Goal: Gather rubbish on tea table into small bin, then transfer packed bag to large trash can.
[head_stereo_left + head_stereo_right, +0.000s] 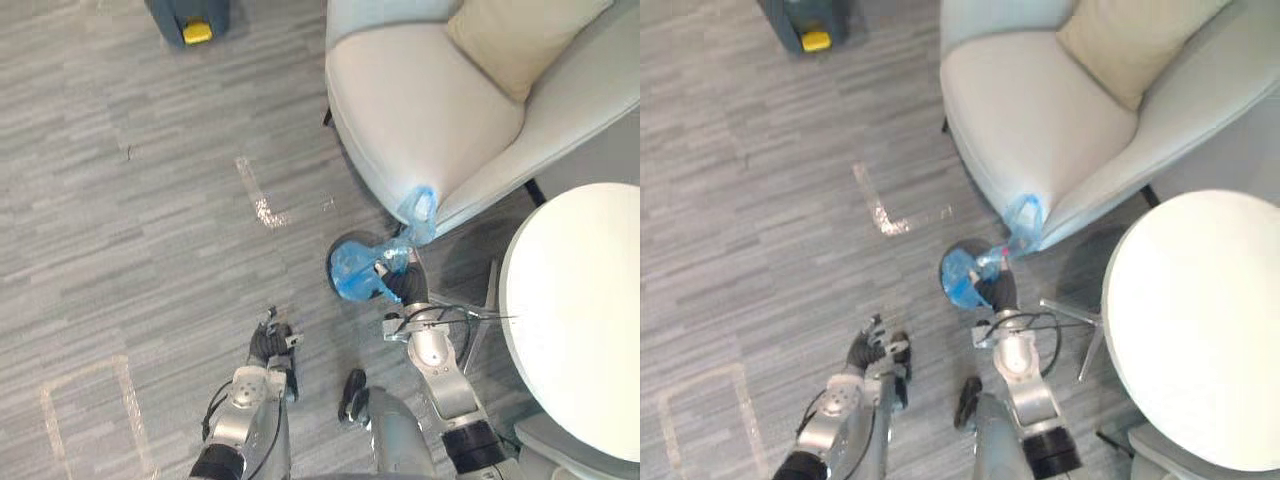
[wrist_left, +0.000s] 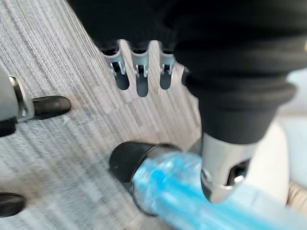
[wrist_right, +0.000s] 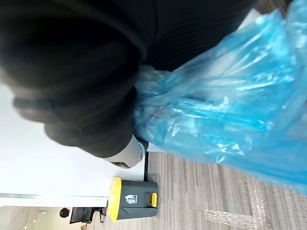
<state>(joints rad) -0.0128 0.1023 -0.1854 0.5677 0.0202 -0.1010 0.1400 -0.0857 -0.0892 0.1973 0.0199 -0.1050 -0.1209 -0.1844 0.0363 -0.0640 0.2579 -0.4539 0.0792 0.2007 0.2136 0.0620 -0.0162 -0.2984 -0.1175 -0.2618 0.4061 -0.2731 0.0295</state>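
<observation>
Bag [image 1: 352, 268], blue, sits in the small bin [image 2: 125, 160] on the floor just beside the front edge of the chair [image 1: 420, 110]. One loose loop of it is drawn up from the bin's mouth toward that edge. My right hand [image 1: 405, 285] is at the bin's near rim, touching the plastic. The left hand [image 1: 268, 345] hangs off to the left, apart from the bin. I judge the right is the arm for the lift, and the pull should go up along that loop. The trash can [image 1: 190, 20] stands well apart, ahead and to my left across the floor.

The right wrist view gives me crumpled blue plastic hard against the cover but hides the fingers, so I cannot tell whether they have a hold. The left wrist view shows what the head views do not: the left fingers [image 2: 139, 84] straight, relaxed and holding nothing, and the bin's dark wall with the bag spilling out of it.
</observation>
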